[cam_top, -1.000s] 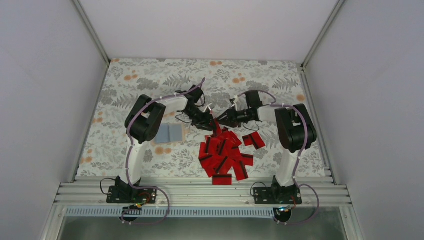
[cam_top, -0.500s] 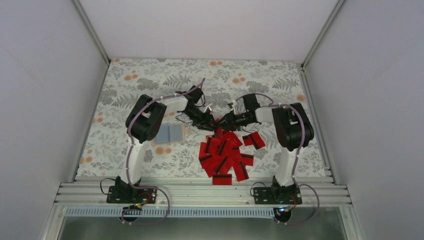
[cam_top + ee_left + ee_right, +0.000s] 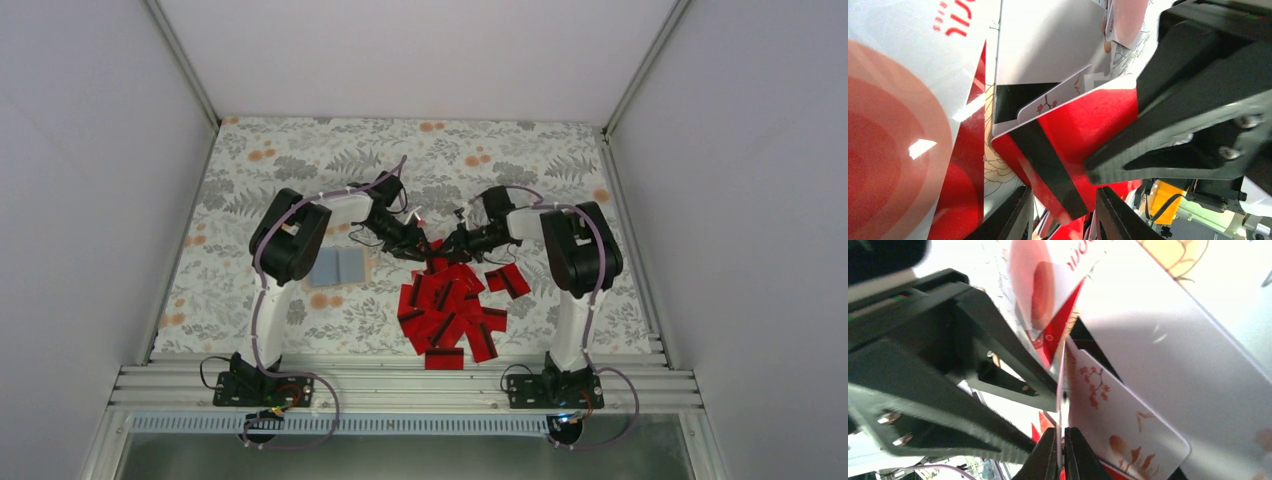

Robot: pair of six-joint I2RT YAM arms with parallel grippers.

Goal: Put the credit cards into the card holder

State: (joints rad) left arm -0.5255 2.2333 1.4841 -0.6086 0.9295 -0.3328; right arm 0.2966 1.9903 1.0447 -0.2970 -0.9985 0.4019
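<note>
The card holder (image 3: 340,265) lies flat on the flowered cloth (image 3: 300,160), well to the left of the pile of cards (image 3: 450,310) and untouched. Just above the pile's far edge hangs the left gripper (image 3: 420,246). Its jaws are partly apart with a corner of a red card (image 3: 1083,130) between them, but I cannot tell whether they actually pinch it. Right beside it, also over the pile's far edge, the right gripper (image 3: 443,248) is clenched on that same red card, seen edge-on between its fingers in the right wrist view. Two loose cards (image 3: 508,280) lie just right of the pile.

The risk, as I judge it, is in the handover. If both arms hold on and either one pulls, the card may bend or snap free and drop back onto the pile. If the left one lets go while the right has only a thin edge, the card may swing or slip out.

A second ago the right gripper stood a little higher over the pile's far edge with its jaws apart. It has since come down beside the left one and closed. The pile and the card holder have not shifted.
</note>
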